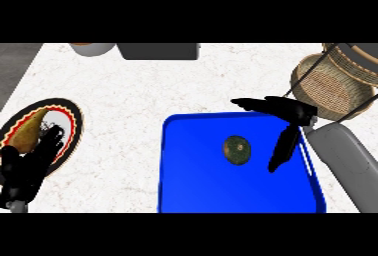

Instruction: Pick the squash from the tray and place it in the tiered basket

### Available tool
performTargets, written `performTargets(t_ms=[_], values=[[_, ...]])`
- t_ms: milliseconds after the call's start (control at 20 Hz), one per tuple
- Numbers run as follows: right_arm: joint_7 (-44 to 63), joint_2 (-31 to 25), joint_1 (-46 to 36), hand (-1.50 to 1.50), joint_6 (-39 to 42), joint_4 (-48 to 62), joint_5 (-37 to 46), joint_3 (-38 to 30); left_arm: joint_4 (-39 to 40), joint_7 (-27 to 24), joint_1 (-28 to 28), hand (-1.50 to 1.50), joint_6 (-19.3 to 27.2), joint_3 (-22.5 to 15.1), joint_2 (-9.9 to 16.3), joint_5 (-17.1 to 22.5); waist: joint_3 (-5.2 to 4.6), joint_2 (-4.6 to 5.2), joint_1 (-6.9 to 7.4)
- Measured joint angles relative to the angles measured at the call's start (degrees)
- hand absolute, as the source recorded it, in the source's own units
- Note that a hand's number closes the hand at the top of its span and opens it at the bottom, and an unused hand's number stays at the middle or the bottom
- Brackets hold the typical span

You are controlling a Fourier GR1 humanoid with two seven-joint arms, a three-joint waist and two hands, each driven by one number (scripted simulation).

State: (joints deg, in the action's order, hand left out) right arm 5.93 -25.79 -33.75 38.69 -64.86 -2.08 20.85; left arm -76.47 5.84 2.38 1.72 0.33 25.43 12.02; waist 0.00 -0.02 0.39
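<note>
A small dark green squash (237, 150) lies on the blue tray (199, 185), a little beyond the tray's middle. My right hand (286, 114) hangs over the tray's far right corner, open, with its fingers stretched left and its thumb pointing down beside the squash, apart from it. The woven tiered basket (334, 82) stands at the far right, just beyond that hand. My left hand (26, 167) rests at the lower left edge, fingers up, open, over a patterned plate.
A round plate (63, 131) with a red and black rim holds a tan piece of food (28, 132) at the left. A grey box (159, 51) and a pale bowl (92, 49) stand at the counter's far edge.
</note>
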Motion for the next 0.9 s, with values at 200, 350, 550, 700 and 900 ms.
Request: performTargets(t_ms=[200, 350, 550, 700, 900], values=[[3.08, -0.42, -0.26, -1.50, 2.37, -0.48, 2.41, -0.96, -1.12, 0.78, 0.71, 0.00, -0.24, 0.55, -0.68, -0.78, 0.00, -0.01, -0.07], [3.82, -0.29, 0.42, -1.50, 3.09, -0.26, 5.14, -1.75, -0.29, 0.46, 0.03, 0.00, -0.82, 1.53, -1.09, -1.35, 0.00, 0.01, -0.14], [3.43, 0.25, 0.24, -1.50, 4.90, 2.33, 7.54, -4.21, 0.50, 0.70, -0.64, 0.00, -1.70, 2.34, -1.98, -2.22, 0.01, 0.04, -0.13], [0.87, 1.26, 0.70, -1.50, 5.87, 4.61, 10.35, -5.06, 1.45, -0.17, -0.87, 0.00, -2.56, 3.20, -2.48, -3.06, 0.02, 0.06, -0.06], [0.18, 1.88, 1.00, -1.50, 8.49, 5.42, 11.80, -7.30, 1.28, 0.42, -0.86, 0.00, -3.94, 4.69, -2.67, -3.37, 0.01, 0.05, -0.09]])
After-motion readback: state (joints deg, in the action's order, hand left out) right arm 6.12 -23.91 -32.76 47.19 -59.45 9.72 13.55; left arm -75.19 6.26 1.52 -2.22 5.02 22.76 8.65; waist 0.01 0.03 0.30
